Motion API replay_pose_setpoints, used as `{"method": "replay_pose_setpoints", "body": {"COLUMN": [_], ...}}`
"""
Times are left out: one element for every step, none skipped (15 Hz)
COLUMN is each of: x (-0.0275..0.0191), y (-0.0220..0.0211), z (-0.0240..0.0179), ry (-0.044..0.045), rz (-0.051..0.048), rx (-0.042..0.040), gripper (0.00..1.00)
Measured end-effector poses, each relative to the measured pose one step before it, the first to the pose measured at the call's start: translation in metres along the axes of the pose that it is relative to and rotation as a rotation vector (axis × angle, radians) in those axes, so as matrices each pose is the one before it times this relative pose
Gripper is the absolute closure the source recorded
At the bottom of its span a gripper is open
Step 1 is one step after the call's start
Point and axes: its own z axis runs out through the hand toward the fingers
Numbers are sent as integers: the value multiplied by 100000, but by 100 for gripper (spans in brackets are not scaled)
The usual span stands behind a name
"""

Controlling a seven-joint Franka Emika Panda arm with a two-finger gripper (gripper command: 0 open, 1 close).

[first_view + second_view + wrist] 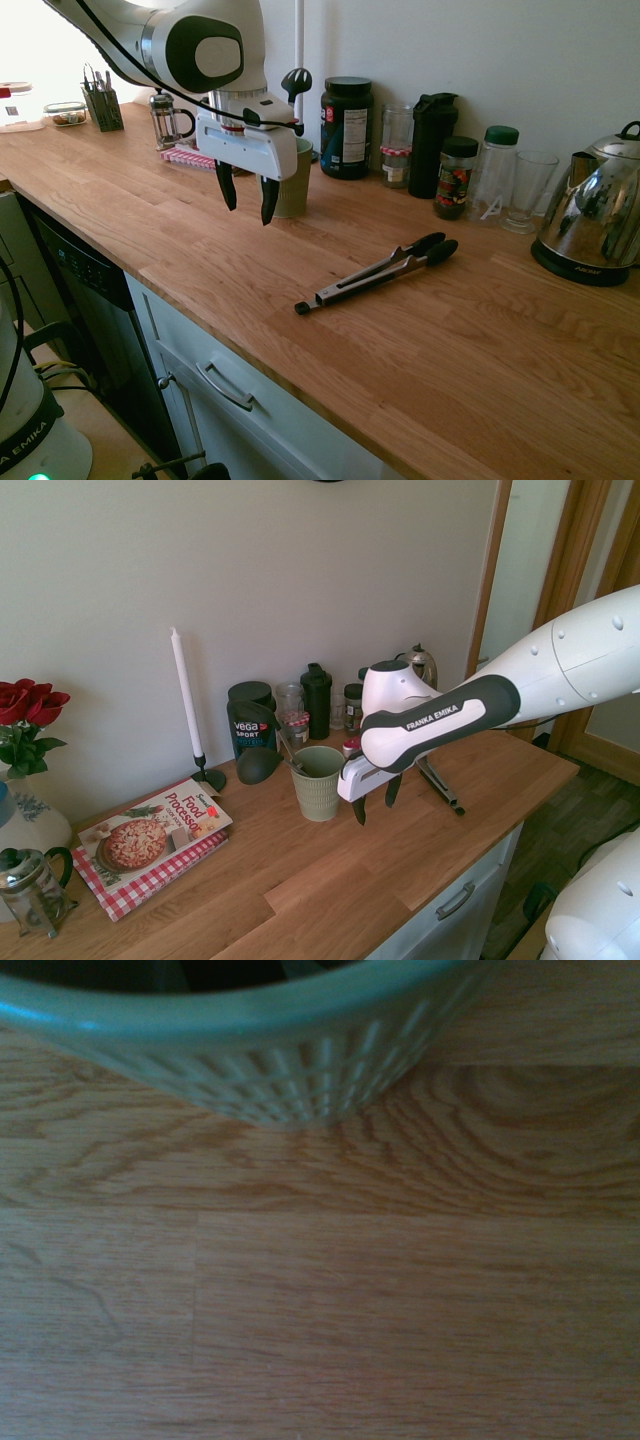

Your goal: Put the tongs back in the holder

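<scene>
The tongs (380,272) lie flat on the wooden counter, black tips toward the jars and pull knob toward the counter's front edge; they also show behind the arm (440,785). The holder (297,190), a ribbed sage-green cup, stands left of them with black utensils in it (318,780). Its rim crosses the top of the wrist view (300,1030). My gripper (248,207) hangs open and empty just above the counter, in front of the holder and well left of the tongs (375,806).
Along the wall stand a black tub (346,125), jars, a black bottle (432,130), a glass and a steel kettle (595,225). A French press (170,120) and a cookbook (150,840) lie beyond the holder. A candle (187,700) stands by the wall.
</scene>
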Motion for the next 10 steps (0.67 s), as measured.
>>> {"method": "replay_pose_setpoints", "body": {"x": [12,125,522,875,1137,1198,1365,1591,1789,1816], "y": [21,36,-25,-2,227,516,878,917,943,801], "z": [72,69,-718,-1562,-2206,-2132,-1824,-1264,-531,239], "ry": [-334,-533,135,255,891,853,915,1068,897,387], "rz": [226,372,501,1079,1819,2376,3127,4336,4955,4414], "rx": [-61,-7,412,708,1488,1357,1156,1183,843,152], "gripper": [0,0,0,0,0,0,0,0,0,0]}}
